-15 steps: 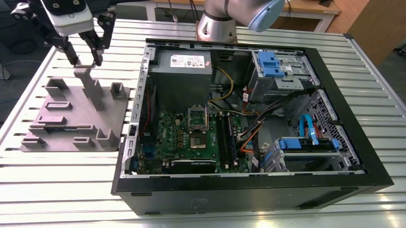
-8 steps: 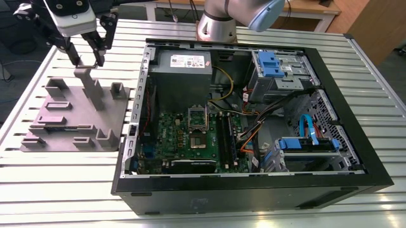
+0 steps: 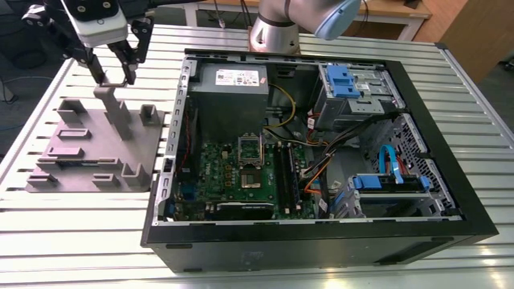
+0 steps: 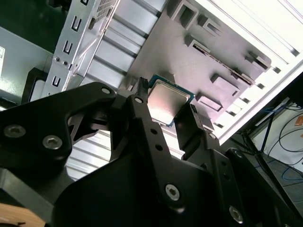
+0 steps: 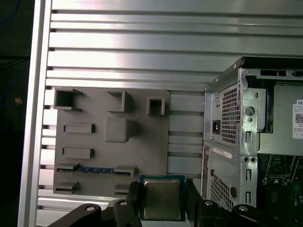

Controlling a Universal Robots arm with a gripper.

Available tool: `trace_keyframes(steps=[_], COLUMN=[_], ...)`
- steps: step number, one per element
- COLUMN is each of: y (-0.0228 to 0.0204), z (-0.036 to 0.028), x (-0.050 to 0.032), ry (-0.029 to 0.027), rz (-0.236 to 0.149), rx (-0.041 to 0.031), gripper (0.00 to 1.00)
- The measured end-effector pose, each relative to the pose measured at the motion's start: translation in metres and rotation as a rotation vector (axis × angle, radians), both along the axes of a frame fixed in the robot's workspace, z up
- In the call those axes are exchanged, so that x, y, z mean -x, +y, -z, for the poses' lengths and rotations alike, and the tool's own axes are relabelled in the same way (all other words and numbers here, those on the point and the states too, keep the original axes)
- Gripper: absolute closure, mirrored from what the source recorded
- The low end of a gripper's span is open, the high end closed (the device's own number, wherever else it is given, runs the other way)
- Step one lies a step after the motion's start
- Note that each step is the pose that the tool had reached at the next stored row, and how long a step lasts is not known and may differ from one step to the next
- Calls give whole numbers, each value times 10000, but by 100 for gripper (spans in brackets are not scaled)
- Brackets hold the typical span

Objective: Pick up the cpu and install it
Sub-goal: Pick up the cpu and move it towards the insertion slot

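Fingers (image 3: 129,71) just above grey fixture (image 3: 80,129)

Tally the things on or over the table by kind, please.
cpu: 1, held in the gripper
fixture: 1
PC case: 1
Total: 3

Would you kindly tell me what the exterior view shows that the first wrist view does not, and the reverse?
Exterior view: the blue drive brackets inside the computer case. First wrist view: the cpu gripped in the tool. Both: the tool, the grey fixture, the slatted table and the computer case.
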State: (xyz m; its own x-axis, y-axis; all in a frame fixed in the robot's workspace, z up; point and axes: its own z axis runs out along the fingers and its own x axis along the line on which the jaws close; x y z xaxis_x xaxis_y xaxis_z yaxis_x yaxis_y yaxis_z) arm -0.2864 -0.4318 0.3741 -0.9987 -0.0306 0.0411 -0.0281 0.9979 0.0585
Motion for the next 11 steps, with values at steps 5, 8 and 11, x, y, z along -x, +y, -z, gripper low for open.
trace_keyframes(steps=[5, 8, 11], y=[-1, -5, -24], z=[1, 2, 3], x=[-6, -9, -9], ry=[0, 1, 1], rz=[0, 0, 0], rx=[0, 1, 0], gripper=[53, 53, 53])
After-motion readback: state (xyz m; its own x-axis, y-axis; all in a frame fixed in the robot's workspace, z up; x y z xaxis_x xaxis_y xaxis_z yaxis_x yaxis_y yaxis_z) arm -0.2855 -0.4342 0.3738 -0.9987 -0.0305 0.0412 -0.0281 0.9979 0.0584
